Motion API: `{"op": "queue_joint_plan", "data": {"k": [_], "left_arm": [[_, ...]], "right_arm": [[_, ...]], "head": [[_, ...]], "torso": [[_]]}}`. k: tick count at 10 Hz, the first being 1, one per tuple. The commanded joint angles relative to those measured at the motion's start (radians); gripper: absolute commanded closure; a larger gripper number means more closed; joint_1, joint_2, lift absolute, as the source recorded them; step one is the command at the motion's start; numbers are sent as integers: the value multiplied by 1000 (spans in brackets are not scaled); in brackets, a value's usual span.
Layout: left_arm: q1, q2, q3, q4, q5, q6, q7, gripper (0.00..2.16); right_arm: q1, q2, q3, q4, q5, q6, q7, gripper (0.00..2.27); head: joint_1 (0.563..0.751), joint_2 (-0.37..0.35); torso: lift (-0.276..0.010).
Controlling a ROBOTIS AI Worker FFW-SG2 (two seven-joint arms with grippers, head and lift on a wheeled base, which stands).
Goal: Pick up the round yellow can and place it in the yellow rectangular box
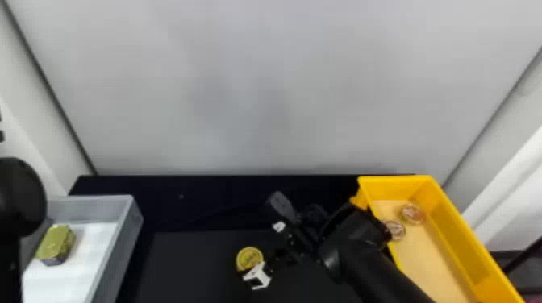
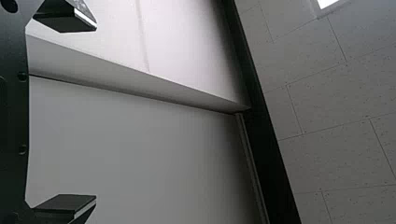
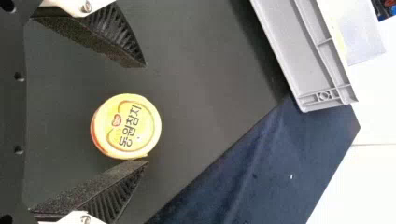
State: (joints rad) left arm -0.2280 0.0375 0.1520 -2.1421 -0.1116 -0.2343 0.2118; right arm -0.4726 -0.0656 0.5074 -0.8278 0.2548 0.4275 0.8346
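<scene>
Between our right gripper's (image 1: 263, 252) wide-set fingers sits the yellow can (image 1: 249, 258); our left gripper (image 2: 96, 113) gapes too. Our right arm (image 1: 363, 258) partly hides the yellow box (image 1: 459, 229) holding cans (image 1: 412, 213).

Left arm (image 1: 18, 197): nine o'clock
Left gripper (image 2: 95, 112): open
Right arm (image 1: 375, 268): from five o'clock
Right gripper (image 1: 265, 250): six o'clock, open

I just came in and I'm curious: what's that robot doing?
Its right arm has its jaws open at the round yellow can, not closed on it. The can still needs to go into the yellow box, where two round things lie. The left arm is off to the side.
</scene>
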Motion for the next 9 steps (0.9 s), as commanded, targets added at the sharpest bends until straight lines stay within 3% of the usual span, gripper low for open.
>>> {"op": "queue_joint_plan", "data": {"k": [1, 7, 8, 9], "left_arm": [[-1, -1, -3, 5, 0, -5, 0, -2], [-1, -2, -6, 8, 1, -8, 0, -2], [1, -2, -6, 8, 1, -8, 0, -2], [2, -2, -3, 8, 1, -8, 0, -2]], "right_arm": [[-3, 7, 10, 29, 0, -30, -18, 16], [-18, -6, 65, 61, 45, -79, -64, 108], [-18, -6, 62, 58, 45, -75, -75, 300], [-15, -6, 51, 52, 45, -62, -75, 664]], "head": [[694, -78], [694, -78], [694, -78], [694, -78]], "torso": [[-2], [-2], [-2], [-2]]}}
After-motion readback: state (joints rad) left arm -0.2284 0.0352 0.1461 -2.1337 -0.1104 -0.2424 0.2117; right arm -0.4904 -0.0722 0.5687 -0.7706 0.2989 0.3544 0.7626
